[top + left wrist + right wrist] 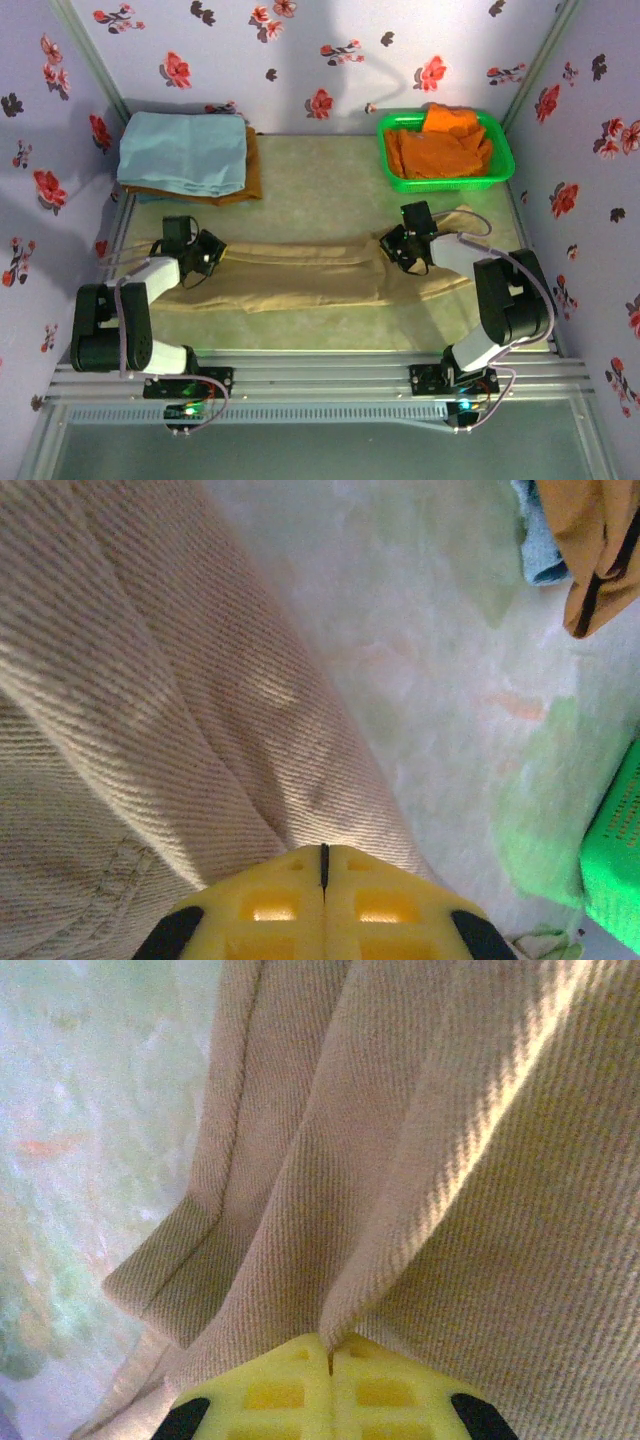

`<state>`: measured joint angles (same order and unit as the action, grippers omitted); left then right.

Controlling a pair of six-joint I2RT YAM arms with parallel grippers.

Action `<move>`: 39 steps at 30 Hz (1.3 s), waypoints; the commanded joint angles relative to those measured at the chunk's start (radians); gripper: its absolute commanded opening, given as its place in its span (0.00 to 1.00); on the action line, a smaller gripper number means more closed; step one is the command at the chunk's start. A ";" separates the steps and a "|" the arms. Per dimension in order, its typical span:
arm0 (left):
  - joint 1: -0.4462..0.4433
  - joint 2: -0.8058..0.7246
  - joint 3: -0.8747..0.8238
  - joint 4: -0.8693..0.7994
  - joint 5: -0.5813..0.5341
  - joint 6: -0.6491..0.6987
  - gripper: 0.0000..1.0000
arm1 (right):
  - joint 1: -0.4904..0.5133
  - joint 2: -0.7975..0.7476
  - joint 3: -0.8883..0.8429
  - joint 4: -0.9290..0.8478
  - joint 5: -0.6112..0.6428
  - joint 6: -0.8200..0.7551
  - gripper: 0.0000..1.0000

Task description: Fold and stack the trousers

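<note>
A green plastic mesh basket point(452, 184) at the far right of the table point(330, 215) holds a rumpled heap of bright orange garments point(440, 148). At the far left, a folded light blue cloth point(185, 150) lies on top of a brownish-orange cloth point(252, 180), outside any container.

The trousers point(300, 272), tan and of soft, finely ribbed twill, lie stretched lengthwise across the middle of the table between the two arms, with their long folds running left to right.

The left gripper point(212, 255) sits at their left end. In its wrist view the yellow fingers point(270, 905) are pressed together to a thin seam, with the cloth's edge running past to the right of their tips (a stitched seam shows just beside them).

The right gripper point(400, 250) is clamped at the opposite end. Its wrist view shows a pleat of the trousers point(420, 1160) drawn straight into the closed fingers point(270, 1395), with a hemmed edge hanging to the left above the pale, mottled tabletop.
</note>
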<state>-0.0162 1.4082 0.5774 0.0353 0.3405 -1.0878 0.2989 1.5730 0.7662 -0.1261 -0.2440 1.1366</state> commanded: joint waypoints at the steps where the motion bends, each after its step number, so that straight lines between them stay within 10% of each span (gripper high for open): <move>1: -0.005 0.003 -0.005 0.025 -0.018 0.017 0.00 | -0.006 -0.021 0.004 -0.008 0.008 0.000 0.00; 15: -0.005 -0.102 -0.011 -0.035 -0.009 0.036 0.00 | -0.007 -0.057 0.022 -0.018 0.028 -0.035 0.00; 23: -0.005 -0.110 -0.029 -0.077 0.003 0.036 0.47 | -0.009 -0.053 0.032 -0.020 0.027 -0.040 0.00; 39: -0.007 0.018 -0.035 0.053 0.051 -0.021 0.23 | -0.010 -0.061 0.040 -0.028 0.031 -0.044 0.00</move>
<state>-0.0162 1.4242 0.5468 0.0540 0.3698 -1.0981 0.2943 1.5360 0.7788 -0.1314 -0.2394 1.1099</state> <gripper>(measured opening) 0.233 0.058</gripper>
